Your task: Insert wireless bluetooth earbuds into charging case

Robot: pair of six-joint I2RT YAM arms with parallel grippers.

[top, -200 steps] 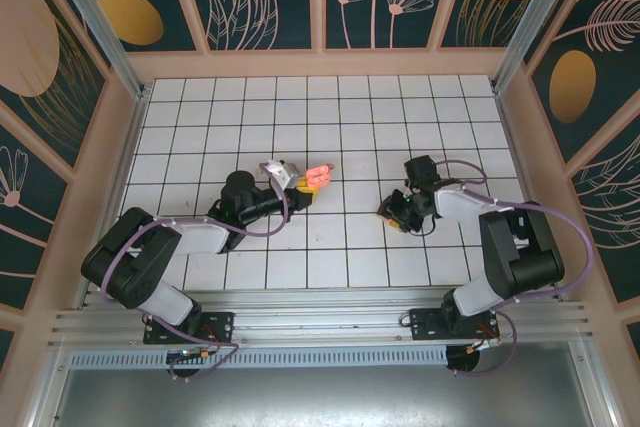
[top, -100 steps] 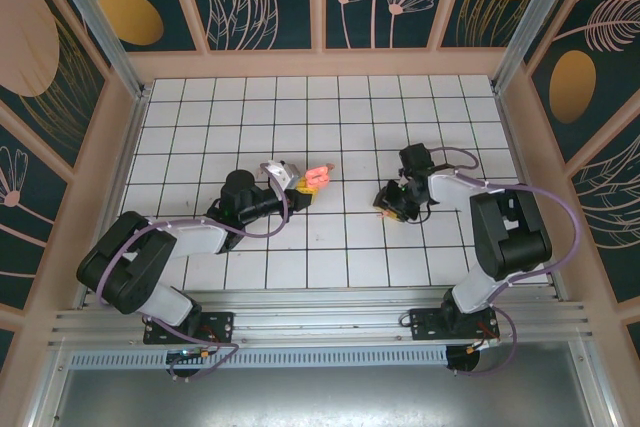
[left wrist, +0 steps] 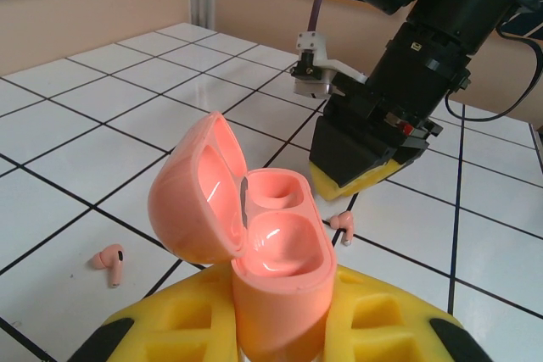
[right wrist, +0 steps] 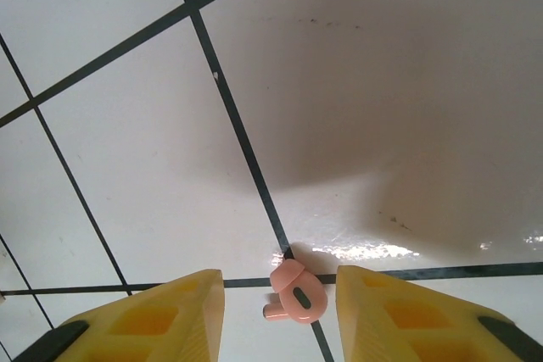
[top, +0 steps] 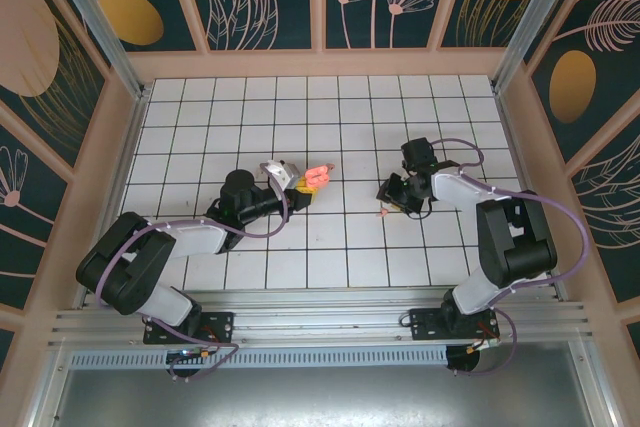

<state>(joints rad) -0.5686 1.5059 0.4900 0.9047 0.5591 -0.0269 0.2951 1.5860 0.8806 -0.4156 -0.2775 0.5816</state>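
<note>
Pulling toward 12 o'clock over the last second, the right gripper (top: 397,195) in the top view leaves a pink earbud (top: 381,213) bare on the tile at its 7 o'clock, so not picked yet; left gripper (top: 298,187) unmoved, clamped on the open salmon case (top: 318,178). Left wrist: case upright, lid at 9 o'clock, wells probably empty (glare), second pink earbud (left wrist: 110,262) at its 9 o'clock. Right wrist: jaws narrowly apart, straddling the tiny stemmed bud, touching neither finger.

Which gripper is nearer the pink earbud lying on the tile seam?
Right. The right gripper hovers over the earbud, straddling it; the left gripper is farther off, gripping the open case.
</note>
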